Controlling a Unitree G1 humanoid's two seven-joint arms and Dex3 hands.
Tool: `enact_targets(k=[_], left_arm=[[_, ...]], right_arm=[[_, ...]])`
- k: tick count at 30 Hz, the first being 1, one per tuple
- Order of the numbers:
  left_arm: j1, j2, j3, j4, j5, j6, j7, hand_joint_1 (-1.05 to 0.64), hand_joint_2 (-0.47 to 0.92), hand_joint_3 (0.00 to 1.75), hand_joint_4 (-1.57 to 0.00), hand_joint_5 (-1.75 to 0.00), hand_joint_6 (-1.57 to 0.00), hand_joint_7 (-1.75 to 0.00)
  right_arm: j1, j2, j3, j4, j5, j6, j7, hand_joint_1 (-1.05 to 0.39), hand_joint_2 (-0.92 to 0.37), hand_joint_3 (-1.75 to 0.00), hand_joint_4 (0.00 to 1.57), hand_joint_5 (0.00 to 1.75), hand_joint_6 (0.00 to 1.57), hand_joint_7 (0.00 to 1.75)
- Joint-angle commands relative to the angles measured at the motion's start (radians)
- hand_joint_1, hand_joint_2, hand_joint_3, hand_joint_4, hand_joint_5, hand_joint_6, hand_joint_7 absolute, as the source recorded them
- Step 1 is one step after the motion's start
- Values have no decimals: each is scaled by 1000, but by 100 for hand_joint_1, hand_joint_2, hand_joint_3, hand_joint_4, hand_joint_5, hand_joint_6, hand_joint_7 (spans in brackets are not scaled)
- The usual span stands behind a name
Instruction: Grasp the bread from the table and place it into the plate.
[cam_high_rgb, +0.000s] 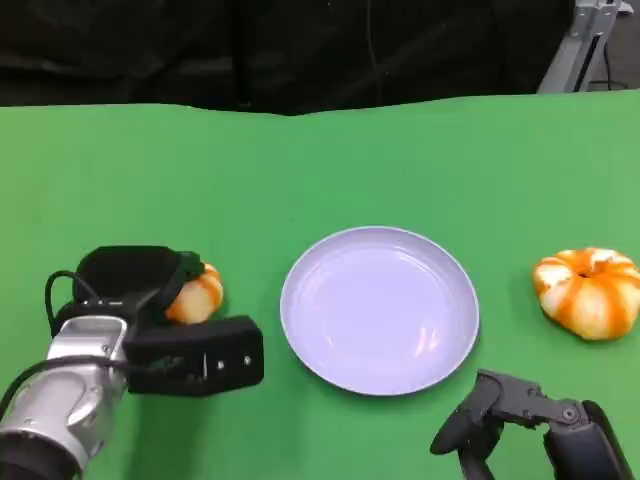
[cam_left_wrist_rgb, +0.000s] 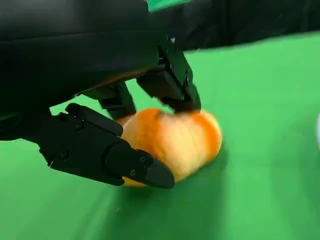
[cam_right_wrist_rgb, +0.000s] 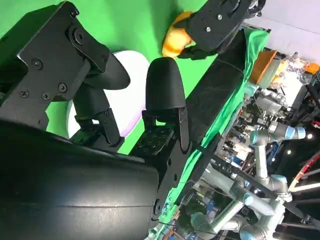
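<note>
Left of the plate, a round orange-and-white bread (cam_high_rgb: 200, 296) lies on the green table, half covered by my left hand (cam_high_rgb: 140, 285). In the left wrist view the fingers (cam_left_wrist_rgb: 170, 85) press on the top of this bread (cam_left_wrist_rgb: 180, 140) while the thumb (cam_left_wrist_rgb: 110, 157) lies across its near side, so the hand grips it where it rests on the cloth. The pale lavender plate (cam_high_rgb: 380, 310) stands empty at the table's middle. My right hand (cam_high_rgb: 515, 415) hovers near the front edge, right of the plate, fingers (cam_right_wrist_rgb: 162, 90) apart and holding nothing.
A second orange-and-white bread (cam_high_rgb: 588, 290) sits to the right of the plate. The plate's pale rim (cam_right_wrist_rgb: 132, 75) and an orange bread (cam_right_wrist_rgb: 174, 44) appear past my right hand's fingers. Black backdrop lines the table's far edge; a metal stand (cam_high_rgb: 590, 40) rises at the back right.
</note>
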Motion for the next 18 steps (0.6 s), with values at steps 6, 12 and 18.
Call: enact_targets(k=[6,12,18], left_arm=[[55,37,35,-90,-65,-152,224,-17,91,16,-82,-175,-61,-174],[60,28,41,-172,-50,-226,361,-17,39,124,-90,-175,-75,-169],[50,-11,29,-266,-87,-279,318,-17,32,142,-90,-175,-79,-156]], right_arm=[[0,-4,-3,-9,0,6,-3,7,-21,-146,86,150,89,124],[-3,-4,-3,-9,-6,11,-4,6,-20,-146,87,150,89,124],[-2,-5,-3,-9,-7,9,-4,6,-20,-146,87,150,89,124]])
